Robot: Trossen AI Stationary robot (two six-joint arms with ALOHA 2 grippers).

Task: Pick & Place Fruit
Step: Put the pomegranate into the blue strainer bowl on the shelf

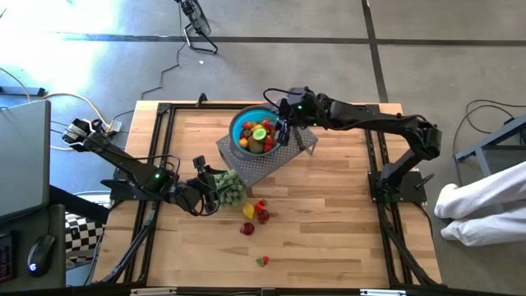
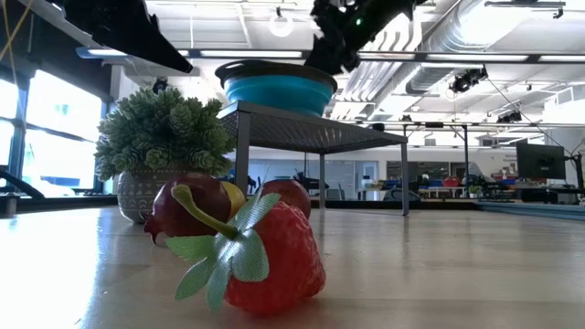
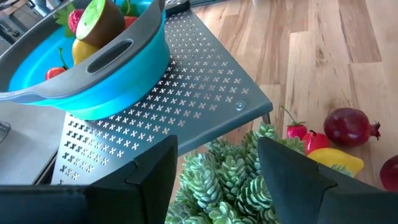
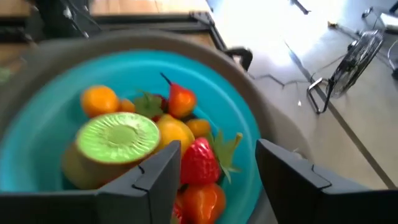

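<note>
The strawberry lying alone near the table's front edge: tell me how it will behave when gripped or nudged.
The strawberry looks glossy and moulded, so probably light, hard and a bit slippery. It lies on its side and tapers, so a nudge would likely swing it round, not roll it straight. Its leaves look thin and may flex.

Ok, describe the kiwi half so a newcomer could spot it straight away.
Start at the perforated grey stand on the wooden table; on it sits the blue bowl. Among the red and orange fruit inside, the kiwi half is the only piece with a flat lime-green cut face.

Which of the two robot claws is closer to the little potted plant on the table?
The left gripper. It sits right beside the potted plant, fingers open just above its leaves. The right gripper is farther away, open above the blue bowl of fruit on the metal stand.
</note>
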